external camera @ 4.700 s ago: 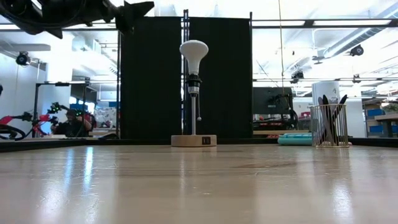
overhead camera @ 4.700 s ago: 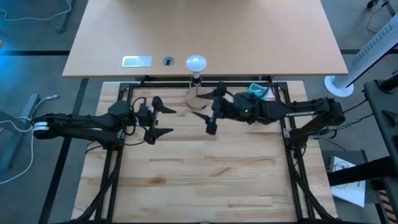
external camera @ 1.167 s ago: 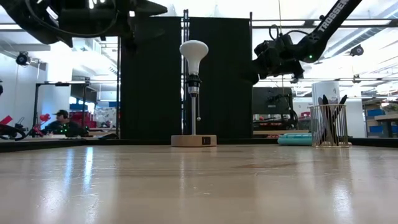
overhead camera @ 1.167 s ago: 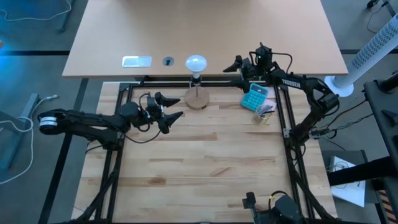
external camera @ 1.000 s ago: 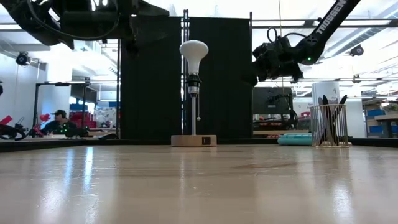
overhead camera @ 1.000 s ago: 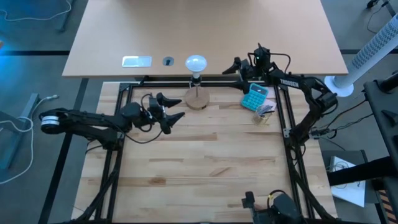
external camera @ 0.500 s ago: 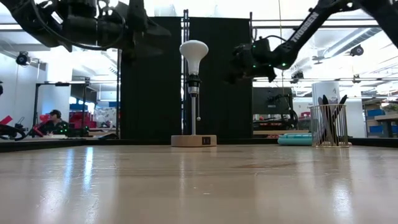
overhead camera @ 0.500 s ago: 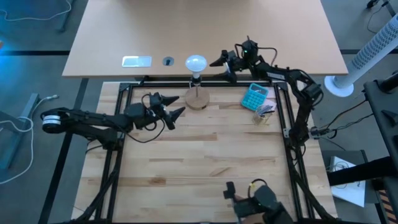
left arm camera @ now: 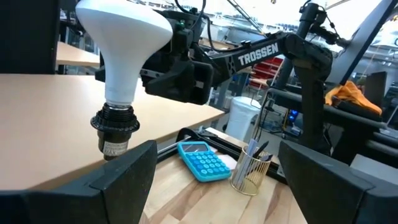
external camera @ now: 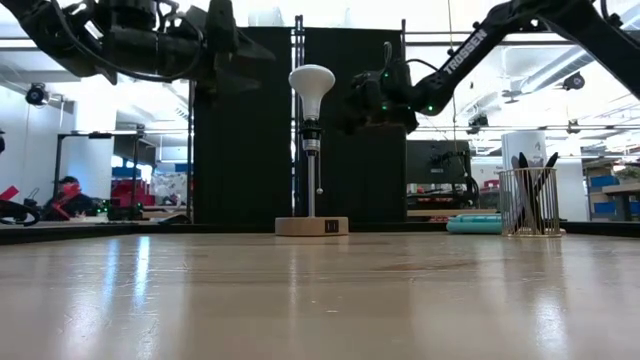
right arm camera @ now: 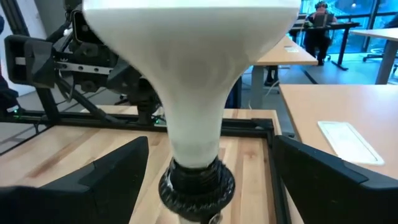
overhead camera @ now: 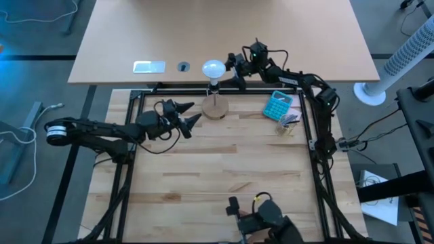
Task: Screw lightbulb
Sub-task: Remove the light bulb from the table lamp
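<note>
Right gripper, fingers spread wide, flanks the lightbulb — probably fragile, slick glass, so grip the globe gently; left gripper open nearby.

Stood upright mid-frame: bulb seated in a black socket atop a thin stem rising from a wooden base on the table. Hung just right of the bulb, at globe height: right gripper. Hovered well left, same height: left gripper. Rested far right: wire cup of pens. Sat far left in the room: a person.
</note>
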